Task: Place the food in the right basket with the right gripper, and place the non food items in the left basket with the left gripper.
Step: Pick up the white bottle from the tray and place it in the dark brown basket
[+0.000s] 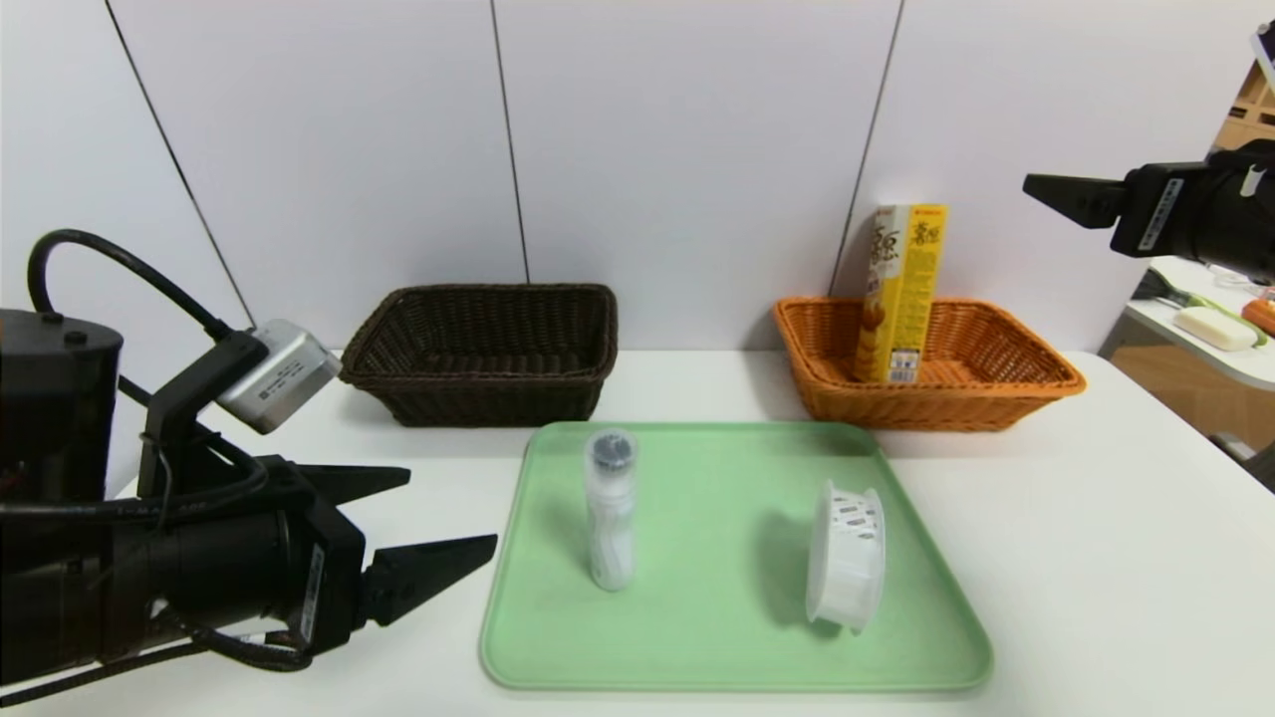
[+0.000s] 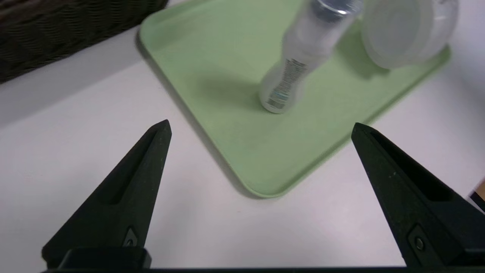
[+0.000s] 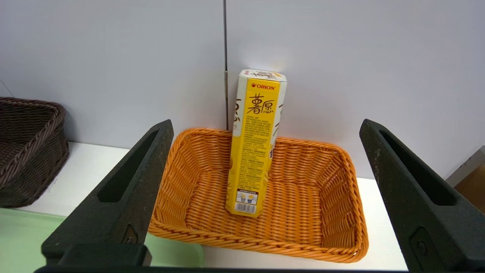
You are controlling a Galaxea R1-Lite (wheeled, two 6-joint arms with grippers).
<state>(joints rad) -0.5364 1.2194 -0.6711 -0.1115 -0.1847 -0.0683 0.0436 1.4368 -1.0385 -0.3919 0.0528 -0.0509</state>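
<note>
The carton [image 1: 901, 294] stands upright inside the orange basket [image 1: 1006, 398], leaning near the back wall; the food half of the task looks done. The right gripper [image 1: 1071, 199] hangs high at about 2 o'clock from the tray [image 1: 697, 637], jaws spread wide and holding nothing, well apart from the carton.

The bottle [image 1: 610, 510] stands upright on the tray's left half. The tub [image 1: 847, 558] rests on its edge at 3 o'clock from the bottle, apart from it. The dark basket [image 1: 483, 354] sits at 11 o'clock from the tray and is empty.

The left gripper [image 1: 448, 518] hovers low at 9 o'clock from the bottle, jaws fully spread, empty, pointed toward it.

Judgement: the bottle appears light, smooth plastic, tall and narrow, so liable to tip if nudged. It is best taken across its body at mid-height, below the cap [image 1: 611, 451]. The tub looks light and thin-walled, and poised on its edge it may roll; a grip across its flat faces seems safest, with modest pressure.
</note>
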